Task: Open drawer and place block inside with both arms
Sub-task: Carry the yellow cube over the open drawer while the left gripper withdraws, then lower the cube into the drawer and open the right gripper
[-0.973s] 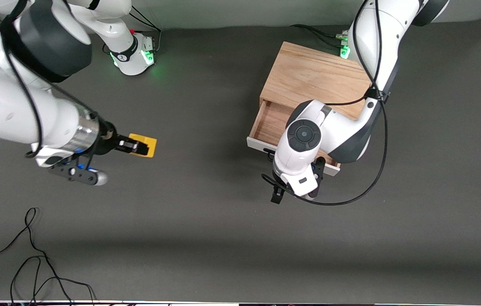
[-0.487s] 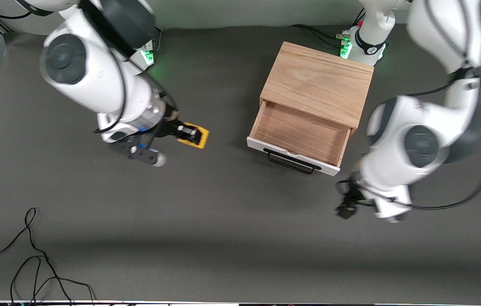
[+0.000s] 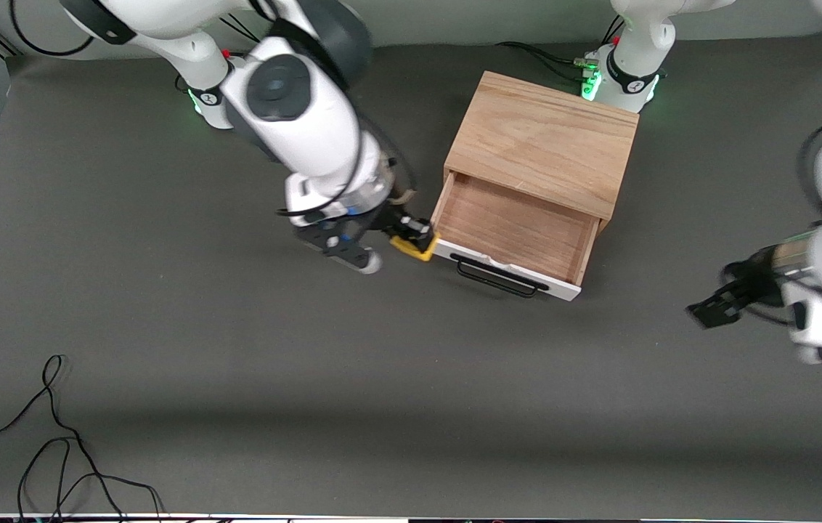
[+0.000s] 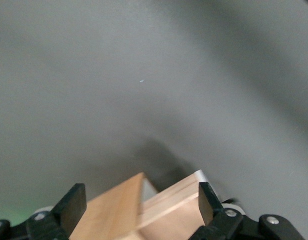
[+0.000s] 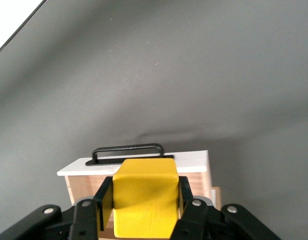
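Drawer is pulled out of the wooden box, w/ its black handle on the side nearest the front camera. Right gripper pinches the yellow block btwn its fingers, up in the air over the drawer's corner toward the right arm's end. Left gripper hangs over bare table near the left arm's end, fingers spread, holding nothing.

- We count one drawer, open in one wooden box.
- One block, beside the drawer.
- Two claws: right claw, left claw.
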Robot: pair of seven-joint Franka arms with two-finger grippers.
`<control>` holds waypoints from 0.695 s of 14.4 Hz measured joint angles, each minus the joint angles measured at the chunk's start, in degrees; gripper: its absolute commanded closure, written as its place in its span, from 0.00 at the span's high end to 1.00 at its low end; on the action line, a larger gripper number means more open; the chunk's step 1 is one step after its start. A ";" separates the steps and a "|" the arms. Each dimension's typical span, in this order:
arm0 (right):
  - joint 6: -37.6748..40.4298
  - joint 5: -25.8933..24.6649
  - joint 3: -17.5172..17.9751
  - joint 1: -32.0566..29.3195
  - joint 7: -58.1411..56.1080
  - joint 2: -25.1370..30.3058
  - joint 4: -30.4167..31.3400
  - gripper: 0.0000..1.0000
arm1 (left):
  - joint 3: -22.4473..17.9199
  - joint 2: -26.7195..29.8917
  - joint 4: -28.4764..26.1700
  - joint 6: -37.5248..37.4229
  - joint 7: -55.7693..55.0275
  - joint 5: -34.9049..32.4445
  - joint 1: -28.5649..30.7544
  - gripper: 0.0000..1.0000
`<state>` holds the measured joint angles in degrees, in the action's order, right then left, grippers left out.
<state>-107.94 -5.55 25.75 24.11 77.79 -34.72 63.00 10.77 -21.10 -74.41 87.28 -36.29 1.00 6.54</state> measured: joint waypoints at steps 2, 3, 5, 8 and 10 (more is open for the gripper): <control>-1.03 -2.82 0.00 3.12 3.72 -1.06 0.01 0.13 | -0.02 2.06 -0.08 -3.66 10.14 0.04 2.58 1.00; -2.24 -3.54 -0.01 4.51 4.93 -1.62 0.00 0.13 | -0.03 3.07 -0.23 -4.70 14.29 0.03 3.29 1.00; -4.71 -3.94 -0.08 6.72 5.55 -2.79 0.00 0.13 | -0.03 5.22 -1.63 -5.38 21.69 -0.28 3.74 1.00; -5.79 -7.49 -0.16 9.74 6.40 -5.75 0.13 0.13 | -0.04 9.71 -7.11 -2.82 29.76 -1.35 4.36 1.00; -7.07 -10.57 -0.28 11.79 7.44 -9.11 0.27 0.13 | -0.02 12.81 -11.81 1.54 34.54 -3.11 4.48 1.00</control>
<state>-115.02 -16.12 25.47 35.90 85.23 -43.83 63.27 10.75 -8.29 -86.22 88.82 -1.75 -2.12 11.02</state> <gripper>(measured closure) 0.454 0.000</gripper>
